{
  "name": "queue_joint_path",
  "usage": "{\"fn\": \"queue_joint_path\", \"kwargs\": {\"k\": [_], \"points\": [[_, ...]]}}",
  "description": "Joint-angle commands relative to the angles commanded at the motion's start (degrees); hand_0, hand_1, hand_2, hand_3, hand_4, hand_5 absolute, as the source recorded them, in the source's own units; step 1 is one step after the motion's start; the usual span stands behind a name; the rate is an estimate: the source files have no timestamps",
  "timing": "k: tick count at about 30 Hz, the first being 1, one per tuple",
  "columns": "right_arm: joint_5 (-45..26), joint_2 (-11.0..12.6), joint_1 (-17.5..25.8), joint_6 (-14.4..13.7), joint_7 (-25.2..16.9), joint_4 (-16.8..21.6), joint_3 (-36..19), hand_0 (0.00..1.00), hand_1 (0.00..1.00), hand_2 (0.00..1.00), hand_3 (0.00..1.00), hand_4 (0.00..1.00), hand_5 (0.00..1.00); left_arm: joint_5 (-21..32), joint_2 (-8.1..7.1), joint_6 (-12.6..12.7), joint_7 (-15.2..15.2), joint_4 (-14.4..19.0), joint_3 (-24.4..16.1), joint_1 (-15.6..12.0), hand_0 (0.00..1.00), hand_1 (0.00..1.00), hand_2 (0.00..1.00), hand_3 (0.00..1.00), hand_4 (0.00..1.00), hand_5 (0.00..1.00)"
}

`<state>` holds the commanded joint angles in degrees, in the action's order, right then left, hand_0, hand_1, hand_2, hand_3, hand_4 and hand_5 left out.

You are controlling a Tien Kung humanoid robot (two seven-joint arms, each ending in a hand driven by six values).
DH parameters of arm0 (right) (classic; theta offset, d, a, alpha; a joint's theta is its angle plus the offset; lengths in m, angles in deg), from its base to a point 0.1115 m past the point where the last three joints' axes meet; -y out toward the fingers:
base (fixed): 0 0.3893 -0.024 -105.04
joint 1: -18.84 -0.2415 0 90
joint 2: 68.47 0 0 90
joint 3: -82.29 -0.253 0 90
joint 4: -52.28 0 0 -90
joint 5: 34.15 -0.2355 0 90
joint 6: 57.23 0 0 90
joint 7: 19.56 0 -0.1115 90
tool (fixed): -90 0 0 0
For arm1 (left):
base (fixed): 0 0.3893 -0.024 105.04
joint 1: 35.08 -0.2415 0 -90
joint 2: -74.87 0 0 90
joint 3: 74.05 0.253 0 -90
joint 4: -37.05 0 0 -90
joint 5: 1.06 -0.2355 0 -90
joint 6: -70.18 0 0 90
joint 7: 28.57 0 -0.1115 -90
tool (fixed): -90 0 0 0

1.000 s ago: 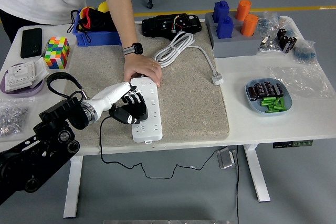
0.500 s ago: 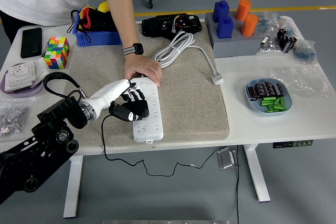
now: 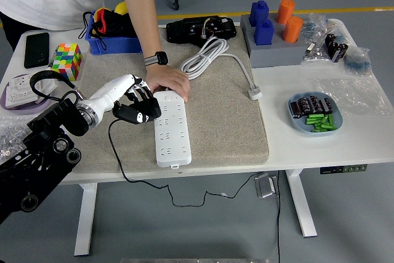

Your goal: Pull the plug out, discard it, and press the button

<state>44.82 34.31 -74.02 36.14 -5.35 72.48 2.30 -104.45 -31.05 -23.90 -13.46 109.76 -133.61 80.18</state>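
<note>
1. Left hand reached in from the left over the beige mat, fingers curled around a black plug.
2. Plug held just left of the white power strip, beside its upper half and clear of the sockets; black cord trailed from it down over the near edge of the tabletop.
3. Power strip lay lengthwise on the mat, far end toward the person.
4. Person's hand pressed flat on the far end of the strip, a black watch on the wrist.
5. Right hand nowhere in view.
6. Coiled white cable rested on the mat's far part, its plug end lying near the mat's right edge.
7. Colourful cube, black phone and blue bin sat at the far left; blue and orange cylinders in a grey holder at the far right.
8. Blue dish with green and black pieces stood on the tabletop to the right of the mat.
9. No readable writing or brand marks made out on the strip, plug or other items; too small to tell.
</note>
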Motion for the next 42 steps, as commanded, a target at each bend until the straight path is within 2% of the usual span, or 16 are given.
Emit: {"fn": "queue_joint_path", "kwargs": {"k": [7, 13, 14, 19, 20, 25, 26, 31, 32, 35, 37, 38, 42], "points": [[0.04, 0.00, 0.03, 0.02, 0.02, -0.06, -0.07, 0.748, 0.701, 0.711, 0.723, 0.781, 0.633, -0.17, 1.55, 2.82, -1.27, -8.07, -3.60, 0.43, 0.520, 0.296, 0.313, 0.471, 0.702, 0.002], [0.00, -0.07, -0.09, -0.03, -0.01, -0.01, -0.26, 0.749, 0.701, 0.711, 0.723, 0.781, 0.633, 0.91, 1.83, 2.94, -1.16, -9.66, -3.42, 0.45, 0.538, 0.303, 0.316, 0.484, 0.705, 0.002], [-0.01, -0.06, -0.09, -0.01, -0.01, 0.00, -0.27, 0.749, 0.701, 0.711, 0.723, 0.780, 0.633, 1.07, 1.88, 2.96, -1.05, -9.69, -3.45, 0.37, 0.579, 0.400, 0.391, 0.582, 0.750, 0.002], [0.04, -0.07, -0.08, 0.01, 0.00, -0.04, -0.31, 0.749, 0.701, 0.711, 0.723, 0.780, 0.633, 1.38, 1.91, 2.52, -0.77, -9.82, -3.42, 0.29, 0.579, 0.400, 0.391, 0.582, 0.750, 0.002], [0.01, -0.07, -0.07, -0.01, -0.01, -0.01, -0.34, 0.748, 0.700, 0.711, 0.723, 0.781, 0.633, 1.57, 1.84, 2.18, -0.56, -9.71, -3.41, 0.22, 0.660, 0.696, 0.672, 0.803, 0.910, 0.002], [0.03, -0.09, -0.13, -0.01, -0.03, 0.01, -0.35, 0.748, 0.700, 0.711, 0.723, 0.781, 0.633, 1.69, 1.74, 0.55, 2.12, -9.12, -3.43, 0.08, 0.660, 0.696, 0.672, 0.803, 0.910, 0.002], [0.04, -0.10, -0.13, -0.01, -0.03, 0.02, -0.35, 0.749, 0.701, 0.711, 0.723, 0.781, 0.633, 1.66, 1.73, 0.28, 2.42, -9.04, -3.44, 0.06, 0.806, 0.914, 0.926, 0.987, 0.992, 0.002], [0.01, -0.13, -0.07, 0.00, -0.05, 0.00, -0.31, 0.749, 0.701, 0.711, 0.723, 0.781, 0.633, 0.98, 1.77, -0.36, 3.04, -8.41, -3.85, -0.13, 0.806, 0.914, 0.926, 0.987, 0.992, 0.002], [0.02, -0.13, -0.08, 0.00, -0.05, 0.00, -0.31, 0.749, 0.700, 0.711, 0.723, 0.780, 0.632, 0.80, 1.74, -0.31, 3.01, -8.14, -4.01, -0.12, 0.869, 0.967, 0.994, 0.998, 0.998, 0.058], [0.02, -0.13, -0.09, 0.00, -0.04, -0.03, -0.39, 0.749, 0.700, 0.711, 0.723, 0.780, 0.632, 0.71, 1.58, 0.37, 2.12, -6.68, -4.29, 0.10, 0.869, 0.967, 0.994, 0.998, 0.998, 0.058], [0.01, -0.12, -0.10, 0.01, -0.04, -0.04, -0.39, 0.749, 0.700, 0.711, 0.723, 0.780, 0.632, 1.17, 1.48, 1.27, 0.22, -5.13, -4.41, 0.49, 0.869, 0.967, 0.994, 0.998, 0.998, 0.058], [0.01, -0.12, -0.11, 0.00, -0.03, -0.05, -0.42, 0.749, 0.700, 0.711, 0.723, 0.781, 0.632, 1.71, 1.45, 1.35, -0.98, -4.30, -4.45, 0.75, 0.793, 0.825, 0.925, 0.998, 0.998, 0.064], [-0.01, -0.13, -0.16, 0.00, -0.04, -0.03, -0.41, 0.749, 0.700, 0.711, 0.723, 0.781, 0.632, 4.38, 1.30, 1.41, -4.79, -2.24, -3.36, 1.94, 0.793, 0.825, 0.925, 0.998, 0.998, 0.064]]}}
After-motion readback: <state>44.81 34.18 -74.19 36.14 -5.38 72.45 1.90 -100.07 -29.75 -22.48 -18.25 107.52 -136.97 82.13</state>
